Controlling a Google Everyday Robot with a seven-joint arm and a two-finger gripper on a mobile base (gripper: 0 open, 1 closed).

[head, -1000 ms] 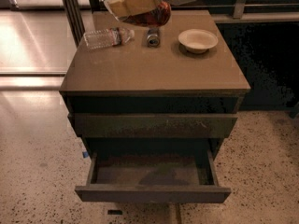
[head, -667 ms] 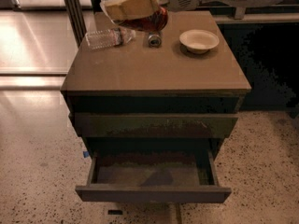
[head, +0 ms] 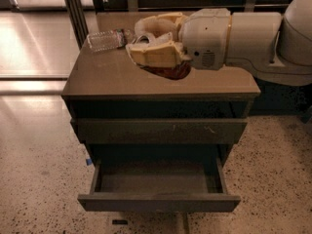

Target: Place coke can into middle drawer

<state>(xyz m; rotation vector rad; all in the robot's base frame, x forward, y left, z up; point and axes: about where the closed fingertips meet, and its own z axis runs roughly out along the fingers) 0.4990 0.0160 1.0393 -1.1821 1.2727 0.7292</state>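
The hand (head: pixel 141 39) is above the worktop (head: pixel 107 77) at upper centre, the coke can (head: pixel 169 72) held in it, a plastic bottle (head: pixel 104 40) to their left. Below, the middle drawer (head: pixel 158 202) stands open.

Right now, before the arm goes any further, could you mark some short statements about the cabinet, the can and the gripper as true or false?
1. The middle drawer is pulled open. True.
2. The coke can lies inside that drawer. False: the gripper holds it above the cabinet top; the drawer floor is bare.
3. The plastic bottle stands upright. False: it lies on its side on the cabinet top.
4. The gripper is over the cabinet top, not over the drawer. True.
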